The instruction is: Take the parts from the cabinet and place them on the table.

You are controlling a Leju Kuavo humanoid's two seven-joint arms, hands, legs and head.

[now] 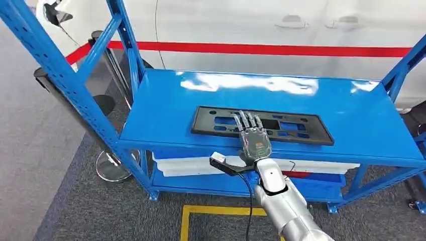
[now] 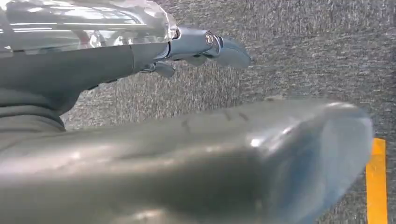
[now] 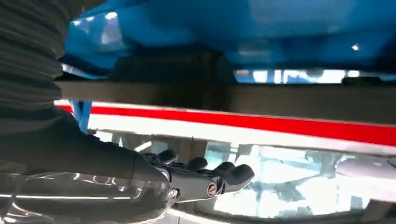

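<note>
Black plastic part [image 1: 262, 125], a long flat plate with rectangular cut-outs, lies flat on the top shelf of the blue cabinet [image 1: 346, 108], lengthwise along the shelf and close to its front edge. Nothing else rests on that shelf; bare blue surface runs behind the part and out to both ends. On the lower shelf a white tray [image 1: 201, 165] sits under the top board, and what it holds cannot be told.

From below, the right hand [image 1: 252, 135] reaches in, palm down, its fingers [image 1: 245, 120] stretched forward and spread over the near long edge of the part, about at its middle. The fingers lie on or just above the plate; whether they press it cannot be told, and they are not curled round it, so the hand is released. In the right wrist view the right hand [image 3: 187, 179] shows the same straight fingers.

In the left wrist view the left hand [image 2: 205, 46] hangs over grey carpet [image 2: 303, 56], its dark fingers loosely extended and holding nothing.

Blue uprights frame both ends of the cabinet. A yellow floor line [image 1: 221, 211] marks the carpet before it, and a barrier post base [image 1: 113, 165] stands near its left leg.
</note>
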